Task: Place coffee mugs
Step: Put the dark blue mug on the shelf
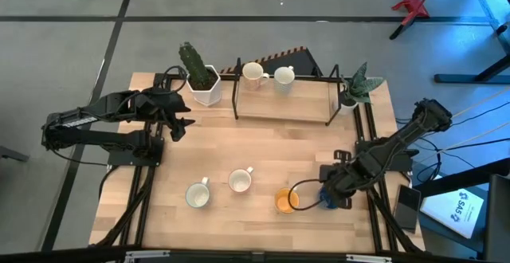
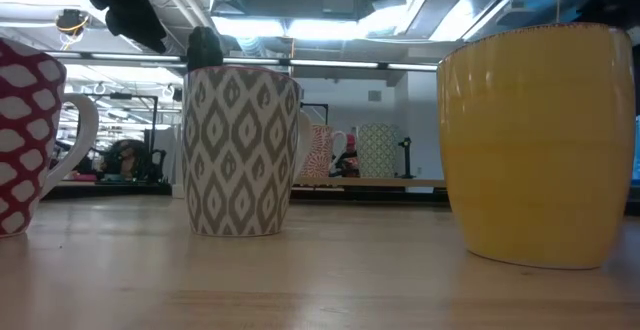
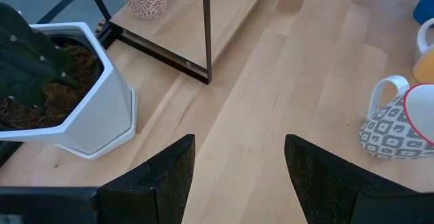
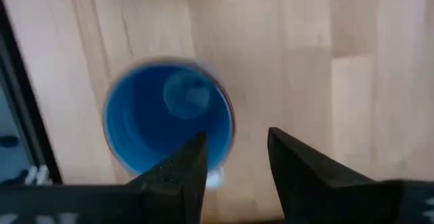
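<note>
The high view is showing the whole tabletop (image 1: 263, 147): two white mugs (image 1: 253, 72) are standing upright on the black-framed shelf (image 1: 287, 104) at the back edge, and four more are lining up along the front edge, well apart from the shelf — a cream mug (image 1: 198, 195), a white mug (image 1: 240, 181), an orange mug (image 1: 286, 201) and a blue mug (image 1: 328, 197). All are sitting mouth up, so each long axis is running vertical.

The right gripper (image 1: 335, 190) is hovering over the blue mug; only the right wrist view is looking straight down into it (image 4: 168, 125), with the jaws parted narrowly and one finger (image 4: 178, 176) overlapping the rim. Whether it is touching, I cannot tell.

The left gripper (image 1: 177, 123) is waiting just beside the white cactus pot (image 1: 204, 85), near the shelf's left end, its jaws wide and holding nothing.

The low view and the left wrist view are revealing patterns — a grey diamond print on one mug (image 2: 240, 150).
</note>
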Robot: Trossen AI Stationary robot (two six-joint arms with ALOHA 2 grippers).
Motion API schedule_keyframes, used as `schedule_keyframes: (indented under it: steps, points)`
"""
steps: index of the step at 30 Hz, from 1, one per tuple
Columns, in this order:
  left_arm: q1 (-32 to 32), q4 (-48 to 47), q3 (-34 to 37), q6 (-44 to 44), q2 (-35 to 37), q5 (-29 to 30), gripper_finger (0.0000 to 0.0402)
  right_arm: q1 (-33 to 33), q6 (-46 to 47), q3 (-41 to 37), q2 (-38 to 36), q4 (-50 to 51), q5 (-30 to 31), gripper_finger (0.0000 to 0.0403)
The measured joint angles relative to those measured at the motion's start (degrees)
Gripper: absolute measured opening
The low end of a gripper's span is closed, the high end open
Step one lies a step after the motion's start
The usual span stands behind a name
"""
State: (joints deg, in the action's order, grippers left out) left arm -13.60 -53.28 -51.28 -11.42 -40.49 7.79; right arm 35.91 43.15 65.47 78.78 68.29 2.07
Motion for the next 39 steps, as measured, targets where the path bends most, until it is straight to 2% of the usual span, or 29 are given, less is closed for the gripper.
schedule_keyframes:
  steps: [4,14,17,20,21,25,31,39]
  points:
    - [0.0,0.0,0.0,0.0,0.0,0.0,0.0222,0.0,-1.5,-4.0,0.0,-5.0,-0.4,0.014]
    - [0.0,0.0,0.0,0.0,0.0,0.1,0.0222,-0.7,-2.0,-14.1,0.0,-16.2,-5.7,0.0132]
    - [0.0,-0.1,0.0,0.0,0.0,0.2,0.0222,-0.7,-1.2,-14.3,0.0,-15.7,-4.4,0.0094]
    - [0.0,-0.1,0.0,0.0,0.0,0.2,0.0222,-0.8,-0.9,-14.3,0.0,-14.3,-3.5,0.0026]
    - [0.0,-0.1,0.0,-0.1,0.0,0.3,0.0222,-1.2,-1.0,-14.3,0.0,-13.5,-3.5,0.0014]
    - [0.0,-0.1,0.0,-0.1,0.0,0.4,0.0222,-2.9,-2.6,-13.6,0.0,-12.3,-3.5,0.0006]
    - [0.0,-0.1,0.0,-0.1,0.0,0.5,0.0222,-11.0,-14.1,-8.5,-1.8,-6.4,-4.1,0.0003]
    - [0.0,-0.1,0.0,-0.1,0.0,1.1,0.0222,-28.6,-34.3,2.3,-4.1,7.0,-1.0,0.0002]
